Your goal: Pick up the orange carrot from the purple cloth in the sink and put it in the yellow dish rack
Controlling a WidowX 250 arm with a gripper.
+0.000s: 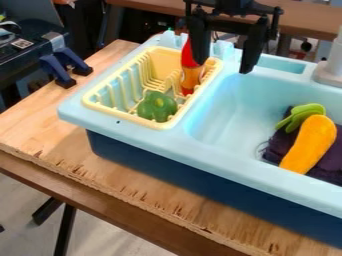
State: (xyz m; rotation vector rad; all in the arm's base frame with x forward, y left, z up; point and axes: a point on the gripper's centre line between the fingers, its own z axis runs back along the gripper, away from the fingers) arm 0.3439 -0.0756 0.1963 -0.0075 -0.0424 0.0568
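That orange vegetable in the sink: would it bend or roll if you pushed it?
The orange vegetable would probably stay stiff, since it looks like smooth moulded plastic. Its long, rounded shape might let it roll, though the rumpled dark cloth underneath could slow it.

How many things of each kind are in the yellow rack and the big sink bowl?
Vegetables: 2 (green pepper, orange vegetable with a green top)
Bottles: 1 (red and orange bottle)
Cloths: 1 (dark cloth)
Total: 4

red-and-orange bottle (192, 72) | standing | in yellow rack (123, 116), near green pepper (157, 106)
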